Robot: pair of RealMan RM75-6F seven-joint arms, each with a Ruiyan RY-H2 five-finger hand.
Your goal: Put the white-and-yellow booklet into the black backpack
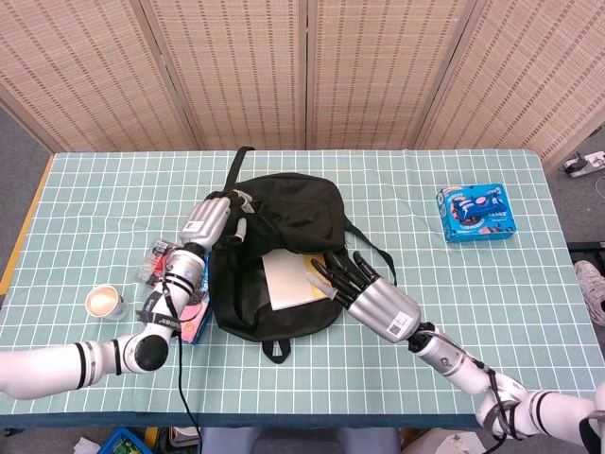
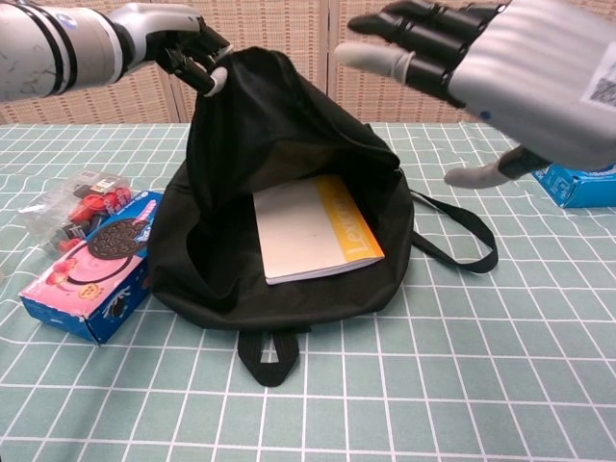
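My left hand pinches the top edge of the backpack and holds the flap up, so the mouth gapes toward me. My right hand hangs above the desk to the right of the bag, fingers spread, holding nothing.

The booklet lies flat inside the open backpack on its black lining. Its cover is mostly white, with a yellow band down the right edge carrying small print I cannot read. In the head view the booklet shows in the opening just left of my right hand.

Left of the bag sit a blue cookie box and a clear packet with red pieces in it. A paper cup stands further left, and a second blue box lies well apart on the right.
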